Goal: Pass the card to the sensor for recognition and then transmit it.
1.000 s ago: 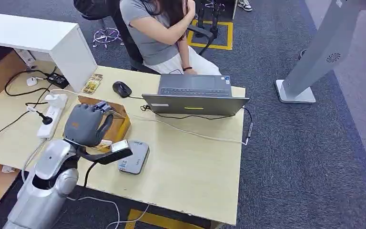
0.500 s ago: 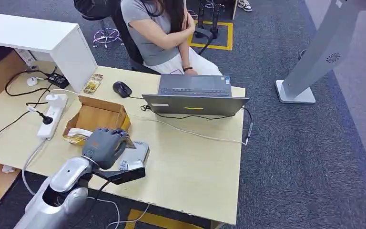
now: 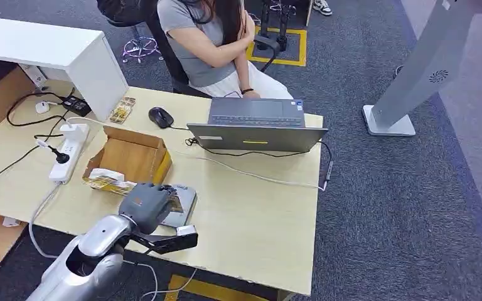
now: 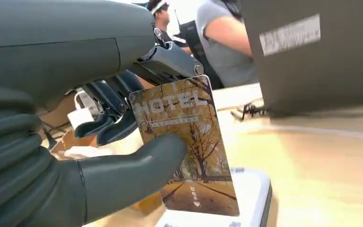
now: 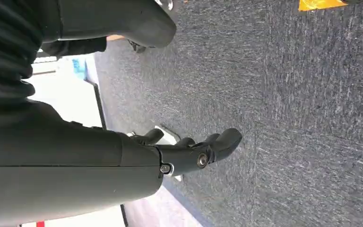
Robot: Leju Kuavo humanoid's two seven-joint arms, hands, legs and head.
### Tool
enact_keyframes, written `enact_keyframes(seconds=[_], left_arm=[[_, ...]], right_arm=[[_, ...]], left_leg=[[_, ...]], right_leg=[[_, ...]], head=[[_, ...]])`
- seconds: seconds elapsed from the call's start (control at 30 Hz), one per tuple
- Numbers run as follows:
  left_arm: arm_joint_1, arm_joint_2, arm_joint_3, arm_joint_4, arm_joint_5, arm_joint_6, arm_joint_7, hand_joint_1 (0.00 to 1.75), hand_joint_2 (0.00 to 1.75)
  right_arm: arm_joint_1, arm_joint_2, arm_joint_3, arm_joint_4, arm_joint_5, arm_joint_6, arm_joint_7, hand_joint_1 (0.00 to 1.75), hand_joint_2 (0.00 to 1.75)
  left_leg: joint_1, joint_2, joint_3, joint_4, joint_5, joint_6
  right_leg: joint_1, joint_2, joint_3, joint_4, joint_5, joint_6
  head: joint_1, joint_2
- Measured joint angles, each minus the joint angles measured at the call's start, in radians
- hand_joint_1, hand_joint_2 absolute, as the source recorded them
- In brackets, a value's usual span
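My left hand (image 3: 145,204) pinches a brown hotel card (image 4: 189,142) between thumb and fingers. The card stands almost upright, its lower edge just above the flat grey sensor (image 4: 250,198). In the head view the left hand hovers over the sensor (image 3: 188,199) near the table's front edge, and a sliver of the card (image 3: 175,202) shows beside the fingers. My right hand (image 5: 123,156) hangs over the grey carpet with its fingers apart and nothing in it.
An open cardboard box (image 3: 128,157) with more cards sits just behind the sensor. A laptop (image 3: 257,125), mouse (image 3: 160,116) and power strip (image 3: 69,150) lie further back. A person (image 3: 207,37) sits across the table. A grey kiosk stand (image 3: 414,69) rises at the right.
My left hand has come from above the cardboard box toward the table's front edge, carrying the card, and now sits over the sensor.
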Motion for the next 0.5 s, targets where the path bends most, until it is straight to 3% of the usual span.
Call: enact_keyframes(seconds=[0.5], left_arm=[[-0.018,-0.018,-0.005,0.101,-0.015,0.013,0.038,1.75,1.75]], right_arm=[[0.004,0.003,-0.043,-0.012,0.045,0.011,-0.009,0.0,1.75]], left_leg=[[0.0,0.0,0.0,0.0,0.0,0.0]], right_leg=[[0.0,0.0,0.0,0.0,0.0,0.0]], head=[[0.0,0.0]])
